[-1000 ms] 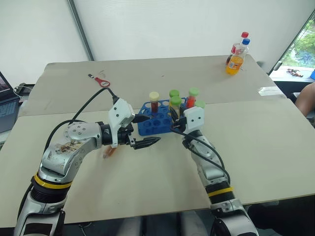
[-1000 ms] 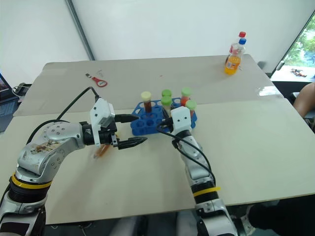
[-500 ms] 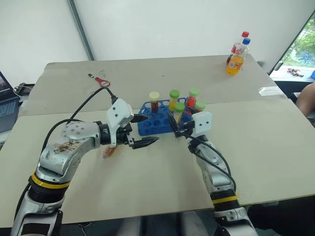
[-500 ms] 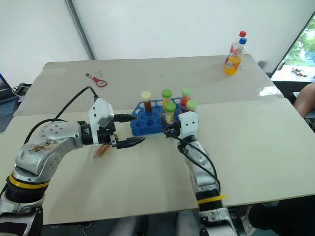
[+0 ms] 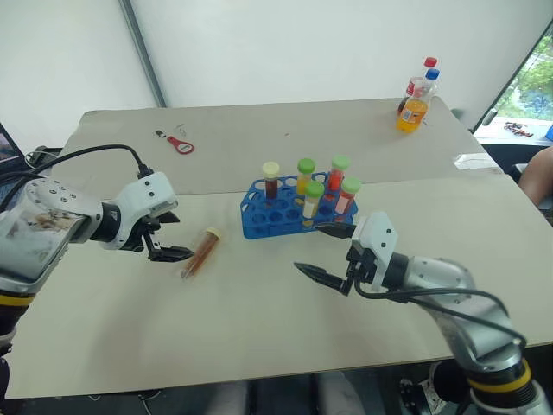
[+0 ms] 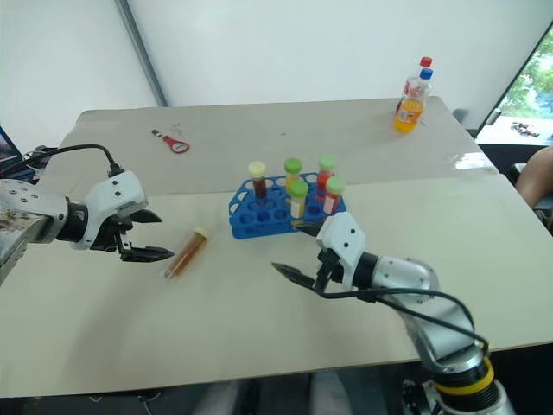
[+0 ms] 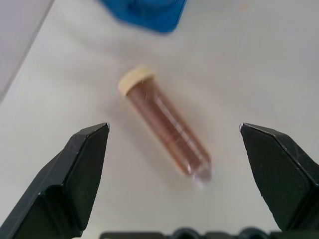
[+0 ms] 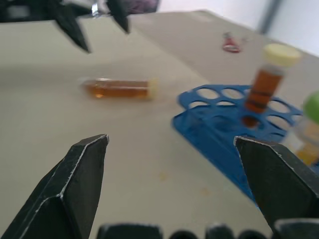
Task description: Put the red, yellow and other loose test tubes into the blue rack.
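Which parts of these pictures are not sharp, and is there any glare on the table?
Left wrist view: the loose tube is soft, most at its tip, and the blue rack is blurred. Right wrist view: the rack and the left claw are out of focus. Left eye view: a bright patch on the table.

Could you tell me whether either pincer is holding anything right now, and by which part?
Nothing is held: the left pincer and right pincer are open; the cream-capped amber tube lies loose.

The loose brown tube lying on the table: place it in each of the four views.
Left eye view: loose brown tube left of the blue rack.
Right eye view: lying left of the rack, cream cap toward it.
Left wrist view: centred between the fingers.
Right wrist view: upper left, lying flat.
Shared landmark: the rack.
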Controlling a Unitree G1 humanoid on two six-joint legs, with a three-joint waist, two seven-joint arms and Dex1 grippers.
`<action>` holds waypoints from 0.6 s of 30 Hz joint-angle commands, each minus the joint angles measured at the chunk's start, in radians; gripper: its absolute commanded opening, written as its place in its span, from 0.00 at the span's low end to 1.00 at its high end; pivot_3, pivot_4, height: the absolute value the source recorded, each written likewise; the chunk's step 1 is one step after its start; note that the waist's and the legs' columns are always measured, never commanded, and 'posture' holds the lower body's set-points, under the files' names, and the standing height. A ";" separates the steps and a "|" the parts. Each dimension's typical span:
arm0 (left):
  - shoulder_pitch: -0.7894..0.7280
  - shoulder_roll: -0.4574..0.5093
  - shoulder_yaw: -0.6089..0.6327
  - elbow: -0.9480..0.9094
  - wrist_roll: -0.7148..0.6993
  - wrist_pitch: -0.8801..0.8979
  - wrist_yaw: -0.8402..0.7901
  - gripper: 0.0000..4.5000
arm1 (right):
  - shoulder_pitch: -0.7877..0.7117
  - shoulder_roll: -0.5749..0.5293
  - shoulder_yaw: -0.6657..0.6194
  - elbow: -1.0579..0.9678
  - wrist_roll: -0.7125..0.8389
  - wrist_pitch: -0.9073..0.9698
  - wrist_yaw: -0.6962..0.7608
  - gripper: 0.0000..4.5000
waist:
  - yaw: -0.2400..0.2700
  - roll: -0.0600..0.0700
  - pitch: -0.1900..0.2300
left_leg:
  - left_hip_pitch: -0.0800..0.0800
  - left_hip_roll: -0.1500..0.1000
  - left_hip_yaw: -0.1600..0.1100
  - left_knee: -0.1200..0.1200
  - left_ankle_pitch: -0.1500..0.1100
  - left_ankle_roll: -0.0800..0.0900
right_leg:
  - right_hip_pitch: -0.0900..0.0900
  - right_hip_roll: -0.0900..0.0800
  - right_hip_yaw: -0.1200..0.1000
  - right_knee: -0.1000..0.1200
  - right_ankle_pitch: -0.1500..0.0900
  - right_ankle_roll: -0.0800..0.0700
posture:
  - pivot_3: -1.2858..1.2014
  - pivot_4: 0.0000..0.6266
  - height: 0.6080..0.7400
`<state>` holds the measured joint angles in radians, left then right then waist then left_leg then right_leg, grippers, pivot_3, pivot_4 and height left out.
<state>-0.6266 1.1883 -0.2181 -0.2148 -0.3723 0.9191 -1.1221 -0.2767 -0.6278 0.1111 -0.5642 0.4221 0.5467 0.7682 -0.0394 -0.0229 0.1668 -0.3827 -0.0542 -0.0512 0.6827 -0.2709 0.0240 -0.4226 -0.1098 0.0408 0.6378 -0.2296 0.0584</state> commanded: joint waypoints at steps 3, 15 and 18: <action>-0.134 -0.125 -0.155 0.092 0.099 0.142 0.039 1.00 | -0.093 -0.024 0.033 -0.018 0.042 0.017 0.084 1.00 | 0.012 -0.002 0.000 | -0.001 0.000 0.000 0.001 0.000 0.000 | 0.000 0.000 0.000 0.001 0.000 0.000 | 0.52 0.24 1.00; -0.389 -0.362 -0.347 0.342 0.167 0.437 0.143 1.00 | -0.050 -0.024 0.029 -0.023 0.023 0.014 0.059 1.00 | 0.024 -0.004 0.001 | -0.008 -0.001 -0.002 0.012 -0.002 0.004 | -0.002 0.000 -0.001 0.006 0.000 0.000 | 0.52 0.24 1.00; -0.401 -0.369 -0.382 0.362 0.166 0.450 0.144 1.00 | -0.014 -0.049 0.007 -0.029 0.023 0.032 0.049 1.00 | 0.024 -0.004 0.001 | -0.008 0.000 -0.002 0.012 -0.002 0.004 | -0.003 0.000 -0.001 0.006 0.000 0.000 | 0.52 0.24 1.00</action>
<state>-1.0073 0.8140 -0.5934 0.1441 -0.2235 1.3583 -0.9841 -0.2957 -0.6654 0.1552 -0.5611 0.4443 0.5724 0.8254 -0.0150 -0.0266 0.1680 -0.3908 -0.0548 -0.0528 0.6949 -0.2733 0.0281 -0.4253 -0.1095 0.0396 0.6447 -0.2296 0.0587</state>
